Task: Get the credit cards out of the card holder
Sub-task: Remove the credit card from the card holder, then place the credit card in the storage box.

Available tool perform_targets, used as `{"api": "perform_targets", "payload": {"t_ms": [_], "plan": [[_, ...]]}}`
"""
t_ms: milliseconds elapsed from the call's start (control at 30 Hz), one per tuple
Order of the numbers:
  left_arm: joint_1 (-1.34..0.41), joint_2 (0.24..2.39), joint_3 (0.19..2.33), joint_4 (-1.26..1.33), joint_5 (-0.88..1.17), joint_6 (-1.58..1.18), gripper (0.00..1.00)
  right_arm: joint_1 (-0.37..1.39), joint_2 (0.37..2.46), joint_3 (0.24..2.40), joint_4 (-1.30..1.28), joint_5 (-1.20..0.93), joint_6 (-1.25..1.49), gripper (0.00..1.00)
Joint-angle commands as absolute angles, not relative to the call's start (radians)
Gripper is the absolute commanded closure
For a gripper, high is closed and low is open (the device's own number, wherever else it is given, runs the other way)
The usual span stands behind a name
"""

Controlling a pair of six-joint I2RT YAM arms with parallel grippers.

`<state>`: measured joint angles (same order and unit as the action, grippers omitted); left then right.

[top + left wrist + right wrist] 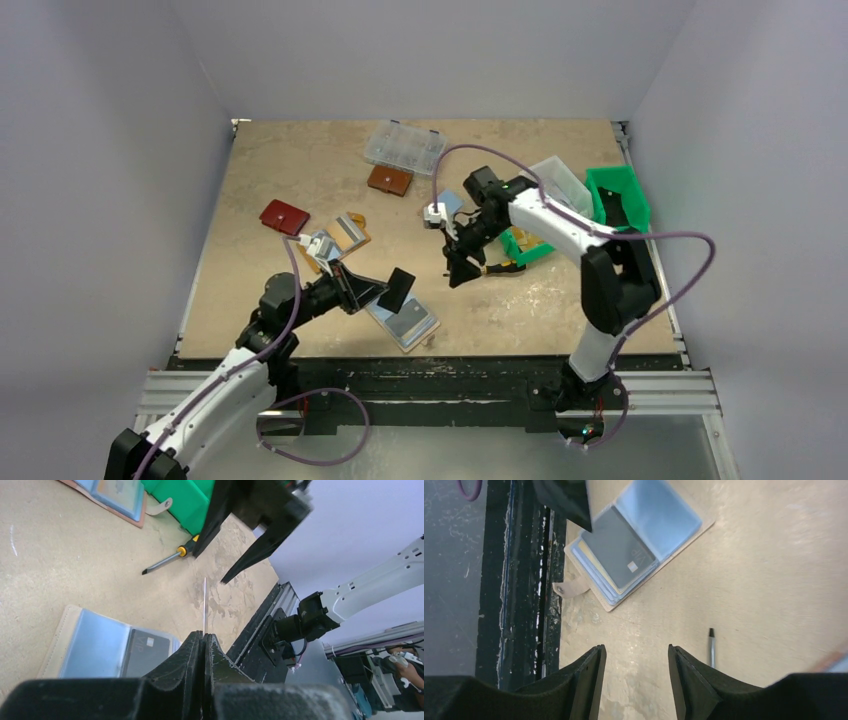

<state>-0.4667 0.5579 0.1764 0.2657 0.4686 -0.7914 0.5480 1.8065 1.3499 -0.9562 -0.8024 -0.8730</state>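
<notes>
Tan folding card holder (408,325) lies open on beige counter (300,170), lower centre of top view, pale blue sleeves up. Left hand (378,292) pinches thin dark card (398,288) at holder's upper-left edge. Right hand (456,272) spread wide, right of card.

Beige card holder (659,512), pale blue lining; stowed card (619,547) dark grey; held card (398,288) black; bin (618,195) green.
</notes>
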Motion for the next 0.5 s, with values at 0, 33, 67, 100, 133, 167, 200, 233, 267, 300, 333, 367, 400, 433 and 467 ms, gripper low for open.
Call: {"api": "perform_targets", "payload": {"t_ms": [0,33,67,100,133,167,200,233,267,300,333,367,400,433,467], "plan": [[-0.462,0.603,0.16,0.414,0.532,-0.811,1.0,0.516,1.62,1.316,-0.914,-0.864,-0.92,0.43],[-0.462,0.615,0.159,0.435,0.538,-0.813,1.0,0.51,1.583,1.307,-0.899,-0.877,-0.919,0.42],[-0.463,0.627,0.158,0.457,0.542,-0.815,1.0,0.503,1.549,1.3,-0.885,-0.89,-0.919,0.41],[-0.464,0.637,0.158,0.478,0.546,-0.817,1.0,0.5,1.517,1.291,-0.875,-0.904,-0.918,0.38],[-0.467,0.647,0.158,0.495,0.549,-0.816,1.0,0.498,1.49,1.284,-0.862,-0.92,-0.916,0.36],[-0.471,0.658,0.159,0.512,0.549,-0.813,1.0,0.497,1.468,1.278,-0.857,-0.934,-0.915,0.33],[-0.476,0.668,0.159,0.529,0.549,-0.809,1.0,0.497,1.454,1.273,-0.857,-0.951,-0.914,0.31],[-0.485,0.68,0.16,0.542,0.545,-0.805,1.0,0.497,1.446,1.269,-0.861,-0.969,-0.916,0.29],[-0.497,0.696,0.161,0.554,0.537,-0.798,1.0,0.497,1.441,1.264,-0.864,-0.981,-0.913,0.28],[-0.512,0.708,0.163,0.562,0.524,-0.79,1.0,0.497,1.441,1.26,-0.866,-0.991,-0.91,0.27],[-0.53,0.724,0.166,0.568,0.508,-0.781,1.0,0.497,1.444,1.256,-0.868,-0.996,-0.91,0.27],[-0.559,0.739,0.17,0.572,0.491,-0.77,1.0,0.497,1.448,1.253,-0.865,-0.994,-0.907,0.27],[-0.574,0.757,0.174,0.575,0.471,-0.761,1.0,0.497,1.452,1.25,-0.853,-0.989,-0.894,0.26],[-0.605,0.774,0.179,0.583,0.452,-0.75,1.0,0.497,1.458,1.244,-0.84,-0.987,-0.874,0.26],[-0.624,0.792,0.184,0.592,0.436,-0.743,1.0,0.497,1.467,1.241,-0.836,-0.985,-0.864,0.26]]}}
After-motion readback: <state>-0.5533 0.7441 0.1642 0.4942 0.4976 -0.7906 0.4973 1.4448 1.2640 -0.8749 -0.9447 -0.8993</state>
